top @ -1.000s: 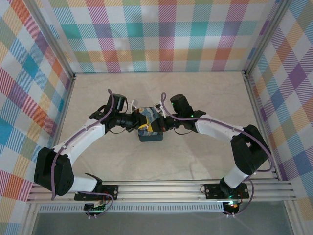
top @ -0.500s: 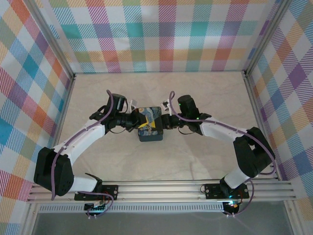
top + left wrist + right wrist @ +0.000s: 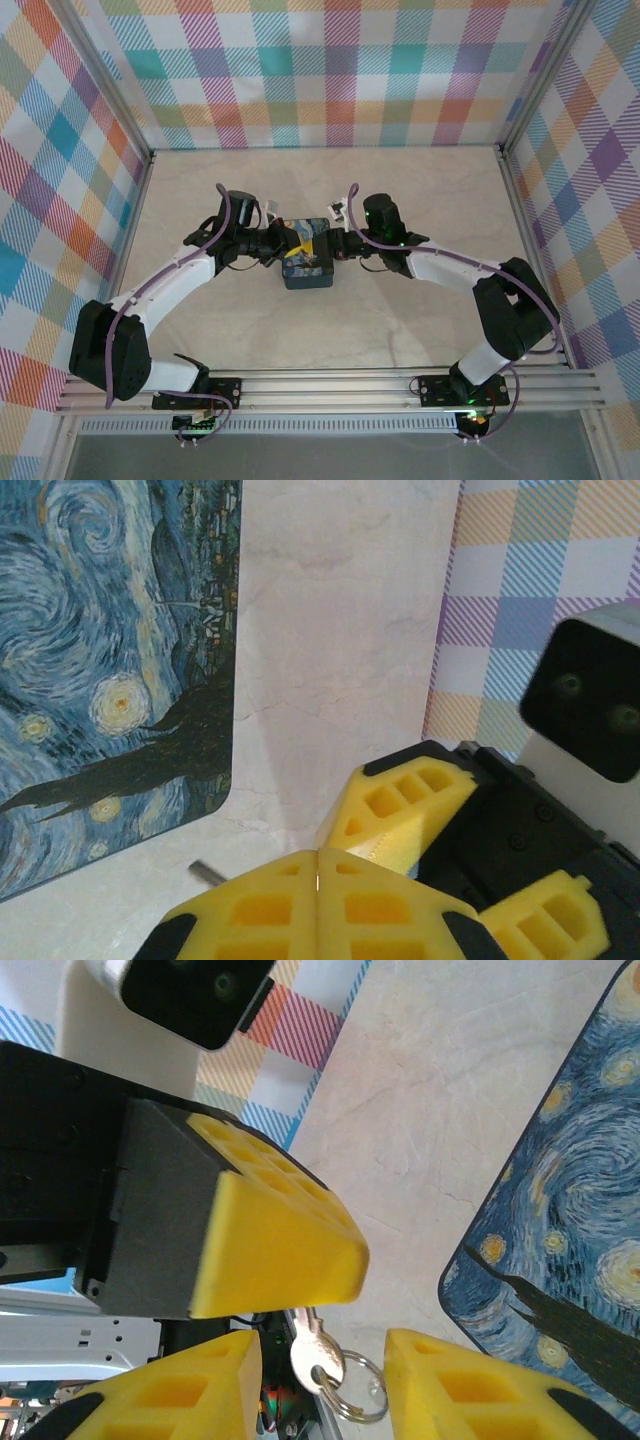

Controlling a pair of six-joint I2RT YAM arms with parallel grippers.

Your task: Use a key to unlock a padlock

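**KEY SLUNG BETWEEN TWO CLAWS, ABOVE THE BOX**

Left gripper (image 3: 318, 868): fingers pressed flat together, no gap at the seam. Thin grey stub (image 3: 203, 868) poking out sideways from under them. Held up above the blue swirl-patterned box (image 3: 110, 670), probably to keep the work free of the box.

Key (image 3: 316, 1352): hanging between the two claws, bow and split ring (image 3: 352, 1390) lowest, blade running up behind the left finger. Cannot tell whether pinched directly by those pads or seated in something hidden there.

Right gripper (image 3: 322, 1372): jaws moderately apart, one finger to each side of the key's bow, touching neither side as far as visible, holding nothing. Faced toward the left claw, tips near, likely so as to take or turn the bow while the left claw steadies the other end.

Risk, as judged: small bow, with a loose ring liable to foul a pad on closing.
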